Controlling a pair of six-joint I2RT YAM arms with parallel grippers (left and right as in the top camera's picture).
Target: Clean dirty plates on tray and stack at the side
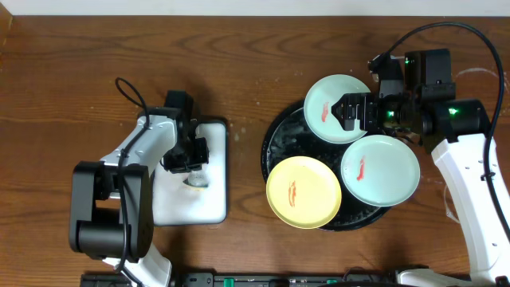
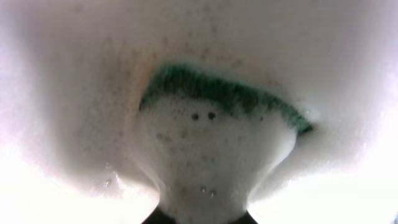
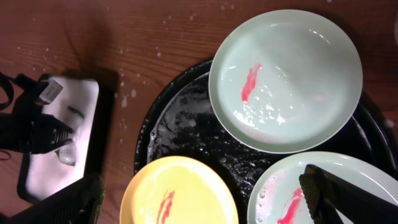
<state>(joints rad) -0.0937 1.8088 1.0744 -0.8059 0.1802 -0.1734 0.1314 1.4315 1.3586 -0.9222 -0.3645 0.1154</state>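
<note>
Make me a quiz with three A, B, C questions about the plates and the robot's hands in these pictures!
1. Where is the yellow plate?
A on the black tray
B in a sink
C on the floor

2. How many plates have a red smear?
A one
B two
C three

3. How is the right hand?
A open
B shut on a plate
C shut on a spoon

Answers:
1 A: it rests on the tray with the back green plate and the right green plate.
2 C: the yellow one and both green ones each show a smear.
3 A: its fingers stand wide apart in the wrist view.
</note>
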